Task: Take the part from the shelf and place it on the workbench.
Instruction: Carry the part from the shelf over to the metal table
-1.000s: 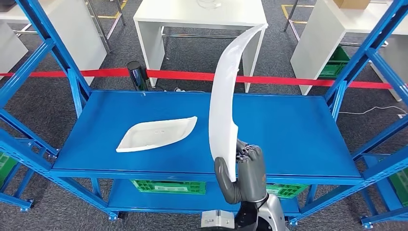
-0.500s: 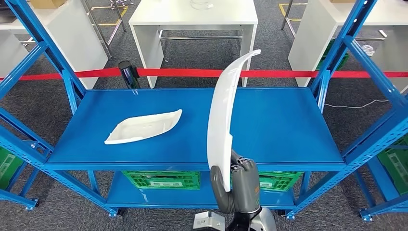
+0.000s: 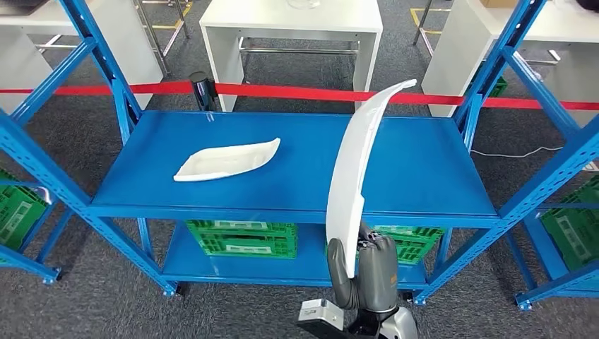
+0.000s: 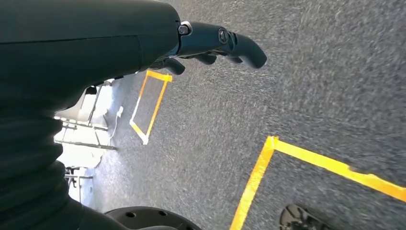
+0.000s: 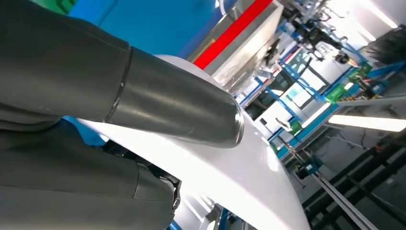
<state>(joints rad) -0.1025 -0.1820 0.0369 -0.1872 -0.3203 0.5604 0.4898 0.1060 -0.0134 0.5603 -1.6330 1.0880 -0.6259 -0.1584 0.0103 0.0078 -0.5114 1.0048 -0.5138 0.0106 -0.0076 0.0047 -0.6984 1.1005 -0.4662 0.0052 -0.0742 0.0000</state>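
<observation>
My right hand grips the lower end of a long, curved white part, low in the head view in front of the blue shelf. The part stands nearly upright and leans right, its tip over the shelf's back edge. In the right wrist view the thick thumb of this hand presses on the white part. A second, shorter white part lies on the shelf's left half. My left hand hangs over the grey floor, fingers loosely extended and holding nothing.
A white table stands beyond a red barrier tape and its black post. Green crates sit on the lower shelf level. Blue uprights frame the shelf on both sides. Yellow floor tape lies below my left hand.
The whole picture has shifted, so the camera moved and the shelf now sits higher and farther off. My right hand still holds the long part, which leans more to the right.
</observation>
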